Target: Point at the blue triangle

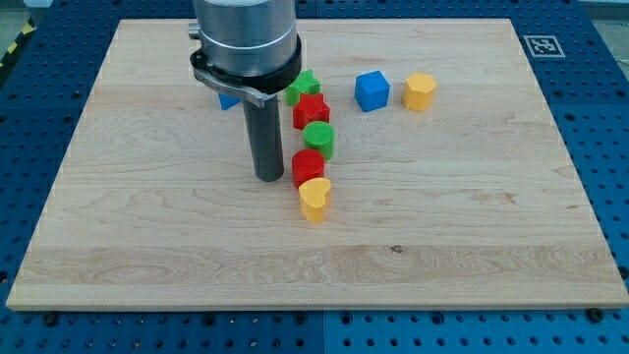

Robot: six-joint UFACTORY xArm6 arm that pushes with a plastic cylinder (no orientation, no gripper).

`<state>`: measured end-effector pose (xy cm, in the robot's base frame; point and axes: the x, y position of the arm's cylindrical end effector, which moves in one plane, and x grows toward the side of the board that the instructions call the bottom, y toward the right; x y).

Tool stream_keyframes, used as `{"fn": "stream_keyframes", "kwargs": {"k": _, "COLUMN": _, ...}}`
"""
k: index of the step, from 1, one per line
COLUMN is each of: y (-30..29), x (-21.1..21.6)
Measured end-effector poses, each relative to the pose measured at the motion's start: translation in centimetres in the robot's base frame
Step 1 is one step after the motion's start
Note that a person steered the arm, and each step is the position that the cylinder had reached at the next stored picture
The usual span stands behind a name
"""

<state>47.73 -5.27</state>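
Rod tip down on the wooden table, left of a column of coloured blocks.

The wooden table [472, 226] fills the view, sitting on a blue perforated base [609, 147]. The arm's grey cylinder [245, 39] drops from the view's top and ends in a dark rod; my tip [268, 177] rests on the table just left of the red cylinder [308, 166]. There is no pincer, only the rod. The blue triangle [228, 99] peeks out behind the arm, mostly hidden, up and left of my tip. The blue cube [371, 90] and yellow block [420, 90] sit at upper right. The column runs green block [304, 87], red star [312, 111], green cylinder [319, 140], red cylinder, yellow heart [314, 200].
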Motion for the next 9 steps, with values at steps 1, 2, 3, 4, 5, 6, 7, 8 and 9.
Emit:
{"fn": "stream_keyframes", "kwargs": {"k": 1, "y": 0.8, "x": 0.0}}
{"fn": "stream_keyframes", "kwargs": {"k": 2, "y": 1.1, "x": 0.0}}
{"fn": "stream_keyframes", "kwargs": {"k": 3, "y": 1.4, "x": 0.0}}
{"fn": "stream_keyframes", "kwargs": {"k": 4, "y": 0.6, "x": 0.2}}
{"fn": "stream_keyframes", "kwargs": {"k": 5, "y": -3.8, "x": 2.9}}
{"fn": "stream_keyframes", "kwargs": {"k": 6, "y": -8.2, "x": 6.5}}
{"fn": "stream_keyframes", "kwargs": {"k": 7, "y": -8.8, "x": 7.0}}
{"fn": "stream_keyframes", "kwargs": {"k": 8, "y": -9.5, "x": 7.0}}
{"fn": "stream_keyframes", "kwargs": {"k": 9, "y": -12.7, "x": 4.8}}
